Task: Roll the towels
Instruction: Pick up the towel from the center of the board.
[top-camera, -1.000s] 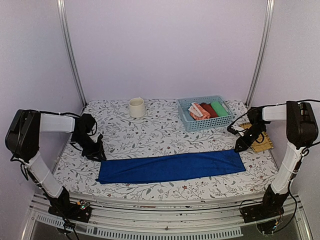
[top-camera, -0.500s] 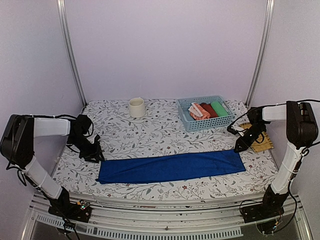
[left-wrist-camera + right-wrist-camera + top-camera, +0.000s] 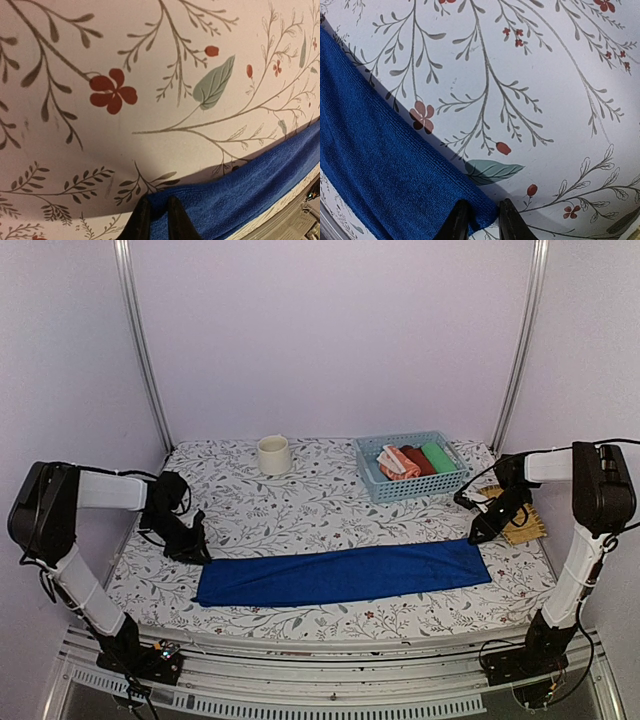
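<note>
Blue towel (image 3: 340,575) flat; orange towel (image 3: 397,464) in basket (image 3: 420,486)

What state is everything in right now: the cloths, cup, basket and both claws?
blue towel: flat, unrolled.
orange-salmon towel: rolled, in the basket.
basket: upright, partly filled.
cup: upright.
left gripper: pinching blue towel's corner.
right gripper: pinching its opposite end's corner.

The towel (image 3: 340,575) is showing plain royal blue, the bench (image 3: 300,505) is wearing white with grey-green sprigs and red flowers, the basket (image 3: 410,490) pale blue.
</note>
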